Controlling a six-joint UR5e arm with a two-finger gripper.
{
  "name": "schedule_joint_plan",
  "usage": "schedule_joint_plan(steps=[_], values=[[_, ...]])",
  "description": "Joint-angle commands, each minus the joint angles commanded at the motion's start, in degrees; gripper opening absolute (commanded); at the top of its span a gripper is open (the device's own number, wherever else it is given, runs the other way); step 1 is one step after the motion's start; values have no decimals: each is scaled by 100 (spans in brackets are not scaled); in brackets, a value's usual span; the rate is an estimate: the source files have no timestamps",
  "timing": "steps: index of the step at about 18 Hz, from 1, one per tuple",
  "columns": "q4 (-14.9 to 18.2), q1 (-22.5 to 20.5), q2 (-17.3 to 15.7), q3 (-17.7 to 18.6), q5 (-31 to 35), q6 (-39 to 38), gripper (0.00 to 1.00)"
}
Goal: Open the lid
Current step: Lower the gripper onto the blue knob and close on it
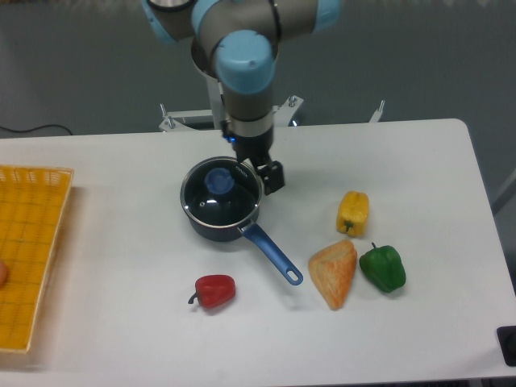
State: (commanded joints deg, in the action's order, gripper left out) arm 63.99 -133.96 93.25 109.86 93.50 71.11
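Note:
The lid (211,203) is round clear glass with a metal rim and a light blue knob (218,181). It sits closed on a dark blue saucepan (216,229) whose long handle (272,253) points to the front right. My gripper (262,172) hangs over the pan's right rear rim, just right of the knob. It is open with nothing between its fingers, and one black finger (275,176) shows beside the pan.
A yellow pepper (353,213), a green pepper (382,268) and an orange wedge-shaped food item (334,272) lie to the right. A red pepper (215,290) lies in front of the pan. An orange basket (28,250) stands at the left edge.

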Motion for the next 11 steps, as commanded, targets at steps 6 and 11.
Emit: schedule_joint_plan(steps=[6, 11], values=[[-140, 466, 202, 87, 221, -396, 100], [-475, 546, 220, 308, 283, -387, 100]])
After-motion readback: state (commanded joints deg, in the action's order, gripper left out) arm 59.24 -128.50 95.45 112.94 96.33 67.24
